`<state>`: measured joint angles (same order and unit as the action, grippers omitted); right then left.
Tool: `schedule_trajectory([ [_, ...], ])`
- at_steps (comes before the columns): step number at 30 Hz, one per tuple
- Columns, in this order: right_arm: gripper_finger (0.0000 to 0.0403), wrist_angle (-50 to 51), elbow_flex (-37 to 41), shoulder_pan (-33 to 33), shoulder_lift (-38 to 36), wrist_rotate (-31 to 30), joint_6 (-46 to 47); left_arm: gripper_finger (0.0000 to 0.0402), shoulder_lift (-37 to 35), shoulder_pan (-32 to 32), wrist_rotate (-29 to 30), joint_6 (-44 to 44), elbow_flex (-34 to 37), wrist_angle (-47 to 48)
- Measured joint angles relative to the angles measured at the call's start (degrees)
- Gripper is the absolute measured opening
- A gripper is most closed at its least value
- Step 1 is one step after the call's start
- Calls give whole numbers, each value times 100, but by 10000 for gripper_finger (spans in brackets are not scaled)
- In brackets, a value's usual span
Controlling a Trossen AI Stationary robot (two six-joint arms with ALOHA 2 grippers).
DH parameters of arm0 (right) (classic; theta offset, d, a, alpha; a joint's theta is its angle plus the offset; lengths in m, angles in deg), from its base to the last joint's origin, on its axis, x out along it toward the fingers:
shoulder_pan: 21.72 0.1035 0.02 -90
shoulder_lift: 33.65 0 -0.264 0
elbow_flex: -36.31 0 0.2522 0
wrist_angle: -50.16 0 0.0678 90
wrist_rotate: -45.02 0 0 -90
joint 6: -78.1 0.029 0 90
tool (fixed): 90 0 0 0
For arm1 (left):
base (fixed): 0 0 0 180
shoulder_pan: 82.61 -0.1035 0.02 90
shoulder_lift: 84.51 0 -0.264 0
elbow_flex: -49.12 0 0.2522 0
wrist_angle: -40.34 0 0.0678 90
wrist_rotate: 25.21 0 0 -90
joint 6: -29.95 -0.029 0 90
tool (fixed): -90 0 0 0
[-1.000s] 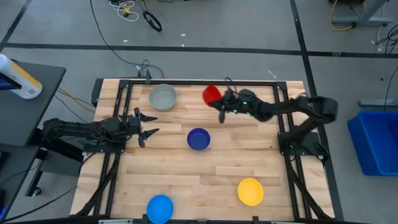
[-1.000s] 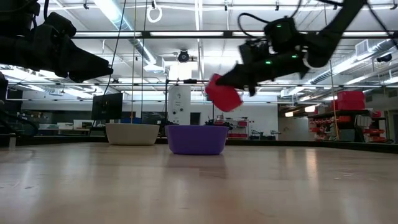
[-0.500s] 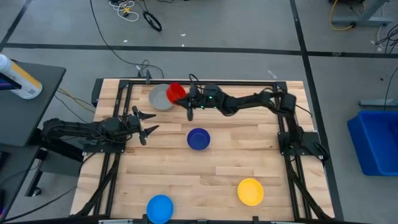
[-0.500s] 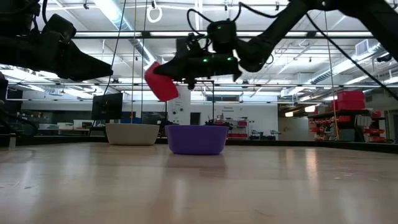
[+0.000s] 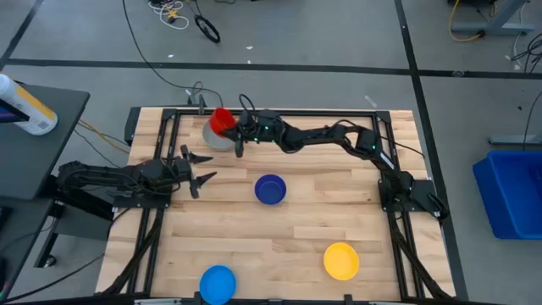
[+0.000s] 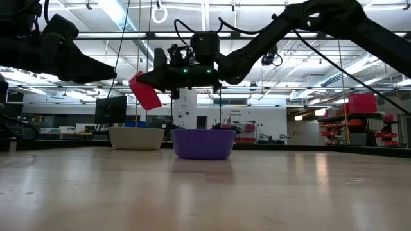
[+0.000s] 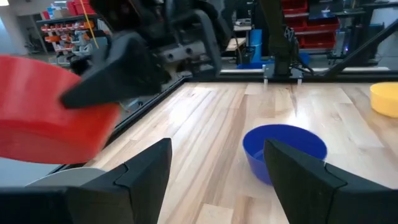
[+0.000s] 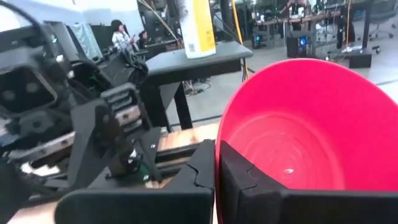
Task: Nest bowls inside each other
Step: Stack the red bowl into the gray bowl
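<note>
My right gripper (image 5: 235, 130) is shut on the red bowl (image 5: 222, 120) and holds it in the air over the grey bowl (image 5: 213, 138), which rests on its base at the table's far left (image 6: 136, 137). The dark blue bowl (image 5: 270, 189) sits on its base mid-table. The yellow bowl (image 5: 341, 260) and the light blue bowl (image 5: 218, 284) lie near the front edge. My left gripper (image 5: 200, 170) waits open at the left side, level, with nothing between its fingers. My right gripper pinches the red bowl's rim (image 8: 219, 144), one finger (image 8: 247, 180) inside the bowl and the other finger (image 8: 189, 180) outside. The fingers reach level from the table's right side. The bowl (image 6: 146, 92) is lifted clear and tilted, its opening turned toward the gripper.
A black frame (image 5: 279, 111) runs along the table's far edge and down both sides. The right arm (image 5: 330, 137) stretches along the far edge. Bare wood (image 5: 279, 241) lies between the dark blue bowl and the front bowls.
My right gripper has carried the red bowl along the far edge toward the table's left, from beyond the dark blue bowl to above the grey bowl, keeping it clear of the table and staying shut on it.
</note>
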<state>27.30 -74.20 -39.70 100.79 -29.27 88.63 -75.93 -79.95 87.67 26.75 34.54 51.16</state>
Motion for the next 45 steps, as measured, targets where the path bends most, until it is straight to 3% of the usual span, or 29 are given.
schedule_trajectory([
  [6,1,84,-230,-109,194,-9,41,261,0,0,-161,136,-227,589],
  [35,0,1642,-510,-263,275,-13,-198,261,0,0,-195,227,-275,522],
  [45,0,1879,-510,-365,274,245,-287,261,0,0,-146,178,-279,479],
])
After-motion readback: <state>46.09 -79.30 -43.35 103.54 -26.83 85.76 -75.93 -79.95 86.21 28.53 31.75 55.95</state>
